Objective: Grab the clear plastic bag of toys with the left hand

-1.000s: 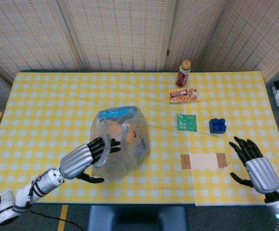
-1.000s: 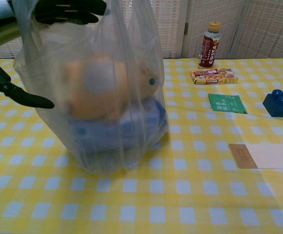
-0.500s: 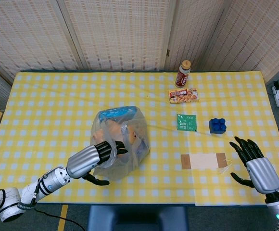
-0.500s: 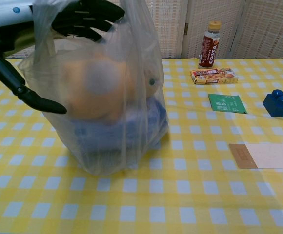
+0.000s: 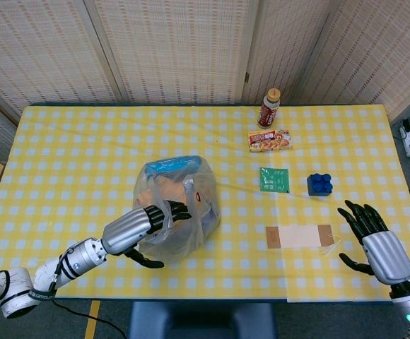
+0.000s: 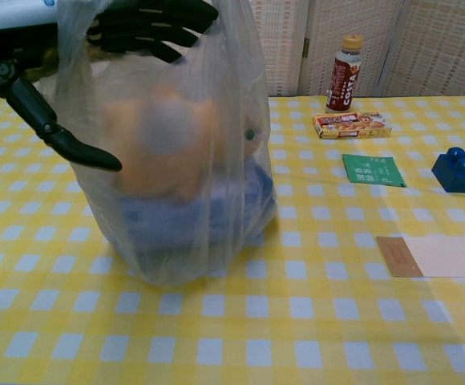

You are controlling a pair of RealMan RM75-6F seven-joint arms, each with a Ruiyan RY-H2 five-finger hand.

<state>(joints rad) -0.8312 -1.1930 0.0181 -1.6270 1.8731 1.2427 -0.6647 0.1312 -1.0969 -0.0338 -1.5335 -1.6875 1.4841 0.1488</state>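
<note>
One of my hands, the left hand point(image 5: 143, 227), grips the clear plastic bag of toys point(image 5: 180, 205); my right hand point(image 5: 372, 242) hovers spread, holding nothing.

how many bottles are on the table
1. The brown bottle with a tan cap stands upright at the far edge of the table, just behind the snack box. The bag could hide something.

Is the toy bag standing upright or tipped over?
Upright. The bag sits on its base on the table, its top gathered upward where the left robot hand reaches in; toys are stacked inside.
</note>
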